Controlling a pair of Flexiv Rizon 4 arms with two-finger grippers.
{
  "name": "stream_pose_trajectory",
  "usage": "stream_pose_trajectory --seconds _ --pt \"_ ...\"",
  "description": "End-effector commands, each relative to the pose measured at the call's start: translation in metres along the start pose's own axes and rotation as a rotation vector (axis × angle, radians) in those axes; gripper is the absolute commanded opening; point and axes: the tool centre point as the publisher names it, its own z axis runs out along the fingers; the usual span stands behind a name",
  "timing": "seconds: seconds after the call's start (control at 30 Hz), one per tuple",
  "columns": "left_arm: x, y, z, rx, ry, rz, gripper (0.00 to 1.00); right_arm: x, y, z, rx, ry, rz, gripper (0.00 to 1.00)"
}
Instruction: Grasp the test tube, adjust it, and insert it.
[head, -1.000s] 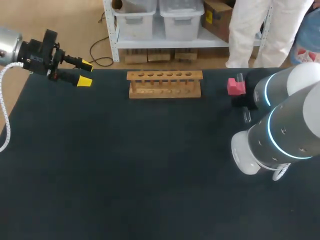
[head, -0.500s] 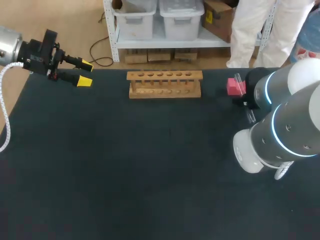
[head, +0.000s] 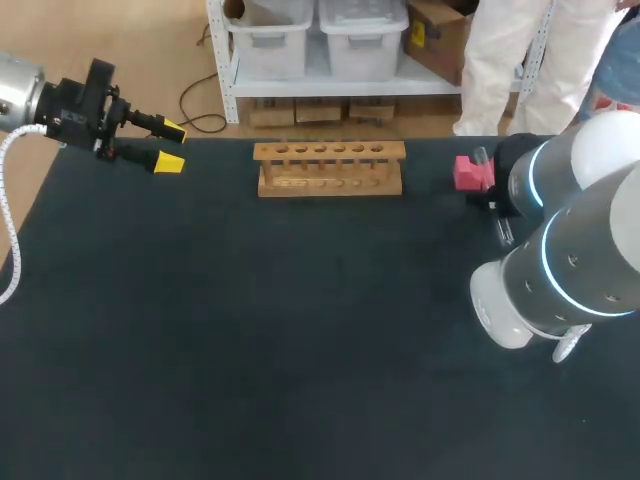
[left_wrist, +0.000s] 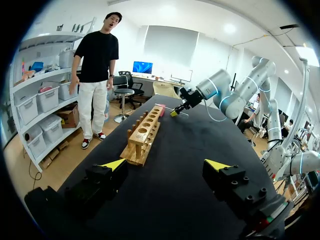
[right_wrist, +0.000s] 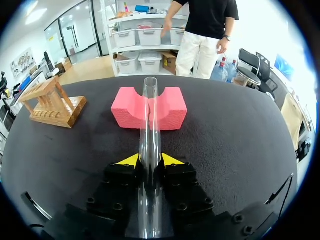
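At the far right of the table (head: 250, 330), the right gripper (right_wrist: 150, 161) was clamped on the test tube (right_wrist: 150, 115), its yellow tips pressing the glass from both sides. The tube was clear, straight and seemingly empty, lying along the gripper's axis with its open end over the notch of the pink foam block (right_wrist: 172, 107). Whether it rested in that notch or hung just above it could not be told. So the grasp looked done, while adjusting and inserting were not yet begun. The wooden rack (head: 330, 167) stood well apart to the left, at the far middle, and its holes looked unfilled. At the far left corner the left gripper (head: 171, 146) hung with its fingers apart, holding nothing.
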Motion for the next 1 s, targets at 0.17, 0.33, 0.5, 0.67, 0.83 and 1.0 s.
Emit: stream_pose_trajectory --seconds 0.17,0.33,0.5,0.67,0.83,1.0 --pt "0.001 0.001 0.0 0.001 -0.001 0.002 1.0 -0.005 0.008 -0.019 0.044 -0.01 -0.006 0.0" --pt "0.001 0.001 0.0 0.001 -0.001 0.002 1.0 -0.01 0.011 -0.034 0.051 -0.019 -0.006 0.0" --pt "0.001 0.001 0.0 0.001 -0.001 0.002 1.0 -0.016 0.017 -0.052 0.06 -0.029 0.002 0.0" --pt "0.001 0.001 0.0 0.001 -0.001 0.002 1.0 -0.023 0.029 -0.07 0.069 -0.047 0.009 0.0" --pt "0.001 0.001 0.0 0.001 -0.001 0.002 1.0 -0.032 0.046 -0.088 0.077 -0.052 -0.003 0.0" --pt "0.001 0.001 0.0 0.001 -0.001 0.002 1.0 -0.04 0.068 -0.101 0.098 -0.05 0.003 0.0"
